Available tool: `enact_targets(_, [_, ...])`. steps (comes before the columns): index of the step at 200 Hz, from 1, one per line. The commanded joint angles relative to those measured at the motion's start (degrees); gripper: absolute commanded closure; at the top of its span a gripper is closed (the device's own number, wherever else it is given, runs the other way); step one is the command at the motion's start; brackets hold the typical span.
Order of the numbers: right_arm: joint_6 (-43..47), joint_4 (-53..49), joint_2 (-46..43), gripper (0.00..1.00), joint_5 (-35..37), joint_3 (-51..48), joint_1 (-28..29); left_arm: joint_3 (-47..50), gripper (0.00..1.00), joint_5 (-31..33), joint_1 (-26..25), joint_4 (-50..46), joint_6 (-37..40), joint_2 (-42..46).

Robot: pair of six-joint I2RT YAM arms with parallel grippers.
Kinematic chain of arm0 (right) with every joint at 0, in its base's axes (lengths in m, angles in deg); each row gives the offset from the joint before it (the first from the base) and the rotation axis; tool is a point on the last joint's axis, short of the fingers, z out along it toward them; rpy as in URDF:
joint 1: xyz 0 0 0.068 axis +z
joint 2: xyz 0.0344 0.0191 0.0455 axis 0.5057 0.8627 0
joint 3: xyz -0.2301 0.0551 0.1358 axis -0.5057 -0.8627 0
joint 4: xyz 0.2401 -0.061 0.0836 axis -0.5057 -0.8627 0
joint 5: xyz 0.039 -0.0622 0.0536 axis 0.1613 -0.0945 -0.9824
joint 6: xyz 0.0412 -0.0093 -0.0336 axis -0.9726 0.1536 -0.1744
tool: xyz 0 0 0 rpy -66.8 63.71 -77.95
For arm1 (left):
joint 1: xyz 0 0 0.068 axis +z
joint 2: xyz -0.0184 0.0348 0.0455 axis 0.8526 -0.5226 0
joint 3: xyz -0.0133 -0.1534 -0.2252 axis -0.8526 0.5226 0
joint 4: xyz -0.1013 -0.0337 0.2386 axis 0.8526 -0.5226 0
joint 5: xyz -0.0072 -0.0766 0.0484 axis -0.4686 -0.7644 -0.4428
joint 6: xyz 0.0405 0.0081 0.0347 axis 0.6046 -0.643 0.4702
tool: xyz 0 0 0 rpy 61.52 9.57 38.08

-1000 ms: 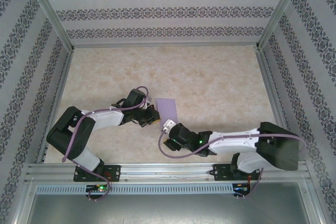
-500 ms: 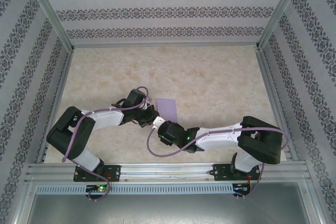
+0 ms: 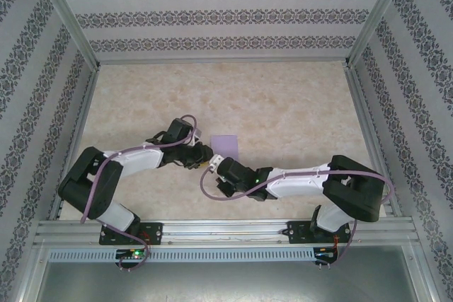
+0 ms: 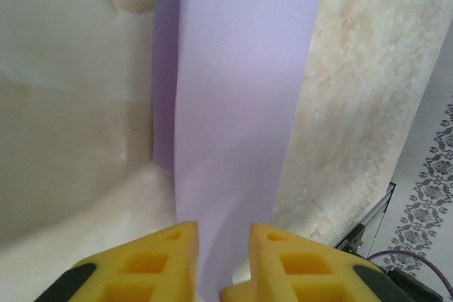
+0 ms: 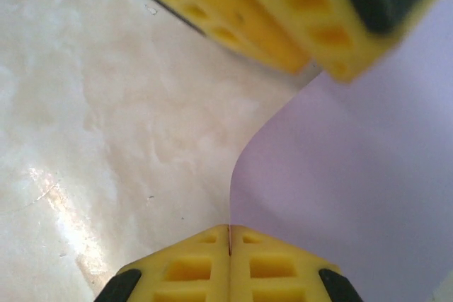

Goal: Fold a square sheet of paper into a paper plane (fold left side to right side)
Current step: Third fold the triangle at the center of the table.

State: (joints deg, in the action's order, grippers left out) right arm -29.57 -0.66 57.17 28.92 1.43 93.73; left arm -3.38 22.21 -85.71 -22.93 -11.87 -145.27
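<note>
Lilac paper point(image 4: 241, 104) is pinched at its edge by the right gripper point(image 5: 229, 230). It is straddled by the left gripper point(image 4: 223, 235), fingers slightly parted.

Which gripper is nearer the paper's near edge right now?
Right. The right gripper is shut on the paper at its near left corner; the left gripper straddles the left edge farther up, jaws slightly apart.

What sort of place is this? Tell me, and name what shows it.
Probably a robot test booth: aluminium frame posts, wallpapered panel walls boxing in a marble-look table, a left arm and right arm bolted to a metal rail.
</note>
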Motion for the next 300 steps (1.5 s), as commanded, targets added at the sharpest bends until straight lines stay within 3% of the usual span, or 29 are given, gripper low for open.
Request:
enact_targets(1, [-4.56, -0.24, -1.21, 1.0, -8.92, -0.62, -1.96, -2.39, 0.72, 0.35, 2.71, -6.4, 4.45, 3.84])
enact_targets(38, [-7.59, 1.23, -0.45, 1.0, -16.03, -0.87, -4.41, -5.37, 0.72, -0.04, 4.61, -10.86, 9.74, 3.74])
enact_targets(87, [-10.21, 3.42, 0.92, 1.0, -21.89, -1.57, -7.12, -10.73, 0.82, -4.04, 4.14, -8.97, 13.12, -6.38])
enact_targets(143, [-11.99, 5.83, 0.96, 1.0, -25.1, -3.16, -9.16, -17.69, 0.86, -5.05, 1.5, -9.07, 15.44, -17.17])
enact_targets(186, [-13.39, 7.82, 0.35, 1.0, -27.31, -4.7, -10.68, -19.85, 0.89, -2.77, 0.28, -10.88, 17.1, -22.2])
enact_targets(300, [-17.83, 8.43, -0.49, 1.0, -32.47, -5.46, -16.73, -19.36, 0.94, 3.71, -0.59, -15.35, 20.02, -25.34])
